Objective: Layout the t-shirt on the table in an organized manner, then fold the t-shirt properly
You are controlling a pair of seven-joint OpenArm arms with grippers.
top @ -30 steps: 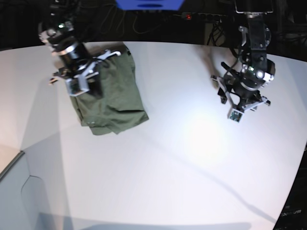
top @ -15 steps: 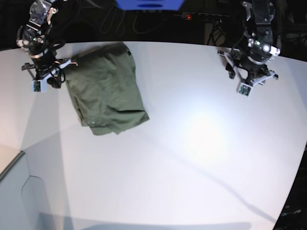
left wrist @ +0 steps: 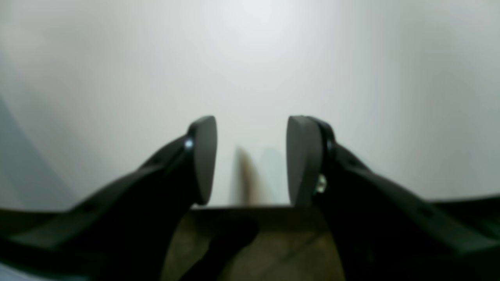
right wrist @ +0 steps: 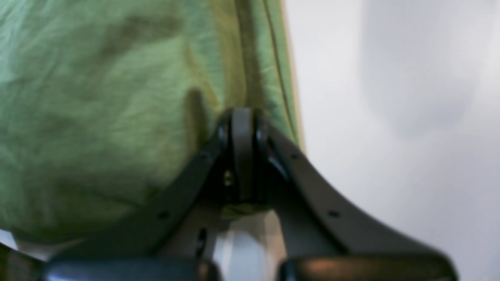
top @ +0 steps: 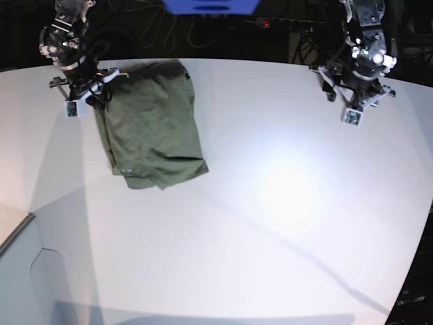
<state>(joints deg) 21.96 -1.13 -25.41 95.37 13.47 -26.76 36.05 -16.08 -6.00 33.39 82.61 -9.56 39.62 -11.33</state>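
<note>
Over the white table (top: 270, 203), the base view alone shows the whole t-shirt (top: 152, 128); wrist views show the right tool (right wrist: 243, 128) closed on its cloth and the left tool (left wrist: 250, 156) parted, empty.

- Both arms are black, jointed, with pale grey brackets near the wrists.
- Left claw (left wrist: 250, 160): two matte black curved fingers (left wrist: 203, 156) with flat oval pads and a silver screw on the side.
- Right claw (right wrist: 243, 128): black curved fingers dotted with small holes; small brass screw at the base.
</note>
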